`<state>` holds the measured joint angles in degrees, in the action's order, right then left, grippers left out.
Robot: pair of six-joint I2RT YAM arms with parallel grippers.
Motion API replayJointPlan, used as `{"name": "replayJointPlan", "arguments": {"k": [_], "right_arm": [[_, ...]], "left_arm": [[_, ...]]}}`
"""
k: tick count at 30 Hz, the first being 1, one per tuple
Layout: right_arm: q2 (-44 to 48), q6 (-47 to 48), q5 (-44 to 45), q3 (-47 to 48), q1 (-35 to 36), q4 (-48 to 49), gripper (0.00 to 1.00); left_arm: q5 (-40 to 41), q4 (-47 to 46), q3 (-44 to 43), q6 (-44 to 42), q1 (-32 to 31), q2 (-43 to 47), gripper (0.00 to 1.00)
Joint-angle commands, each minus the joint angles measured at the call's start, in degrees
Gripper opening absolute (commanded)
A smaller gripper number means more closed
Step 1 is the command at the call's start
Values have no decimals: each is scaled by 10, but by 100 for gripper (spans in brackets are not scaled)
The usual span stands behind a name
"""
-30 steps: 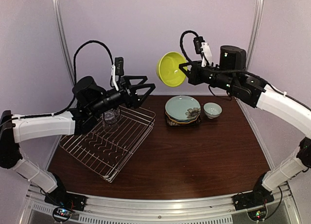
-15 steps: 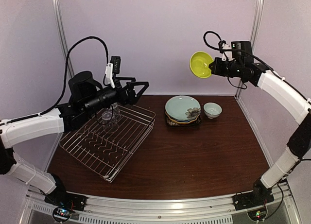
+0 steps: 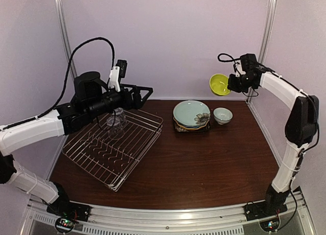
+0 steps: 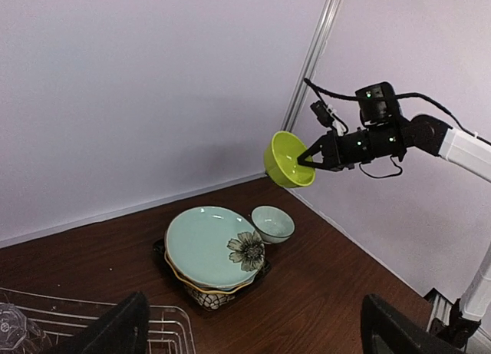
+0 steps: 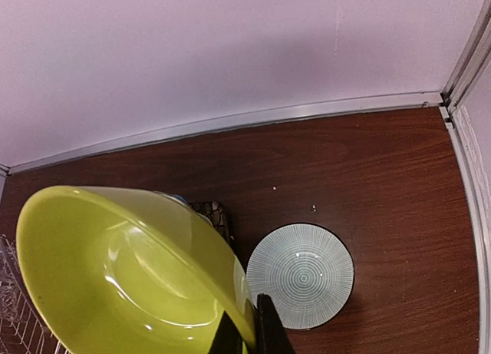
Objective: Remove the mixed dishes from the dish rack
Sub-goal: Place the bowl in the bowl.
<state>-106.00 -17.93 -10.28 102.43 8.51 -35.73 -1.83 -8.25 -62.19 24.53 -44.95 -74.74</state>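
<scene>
The dark wooden table (image 3: pixel 214 163) lies well below both grippers. The dish rack (image 3: pixel 109 153), a wide silver wire basket, sits on it under the left gripper (image 3: pixel 145 96) and reaches back beneath that arm. Its far right corner is just below the fingertips.

The left gripper hangs in the air with its jaws spread as wide as they go and nothing between them.

A stack of plates (image 3: pixel 191 114) rests on the table ahead of the left gripper and lower down, and below and to the left of the right gripper (image 3: pixel 229 85). A pale teal plate with a dark flower mark tops the stack.

The right gripper's fingers are pinched tight on the rim of the lime-green bowl (image 3: pixel 219 84). It holds the bowl tilted and high above the table's far right corner.

The small pale bowl (image 3: pixel 222 115) stands on the table almost straight below the right gripper, just beside the plates.

A clear glass (image 3: pixel 116 120) stands in the far end of the rack, below the left gripper and slightly behind its fingertips.
</scene>
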Motion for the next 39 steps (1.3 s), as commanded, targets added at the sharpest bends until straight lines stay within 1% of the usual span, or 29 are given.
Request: {"name": "replayJointPlan", "arguments": {"k": [1, 7, 15, 23, 39], "right_arm": [[-31, 13, -9, 10, -24, -24, 0], [-69, 18, -28, -1, -54, -22, 0], [-108, 21, -42, -1, -62, -25, 0], [-115, 32, -32, -25, -63, -16, 0], [-152, 36, -26, -15, -73, -22, 0]], "left_arm": [[9, 9, 8, -1, -1, 18, 98], [5, -5, 23, 0, -1, 24, 97], [-4, -17, 29, 2, -1, 23, 97], [-6, -18, 28, 3, -1, 22, 97], [-12, -24, 28, 5, 0, 18, 97]]}}
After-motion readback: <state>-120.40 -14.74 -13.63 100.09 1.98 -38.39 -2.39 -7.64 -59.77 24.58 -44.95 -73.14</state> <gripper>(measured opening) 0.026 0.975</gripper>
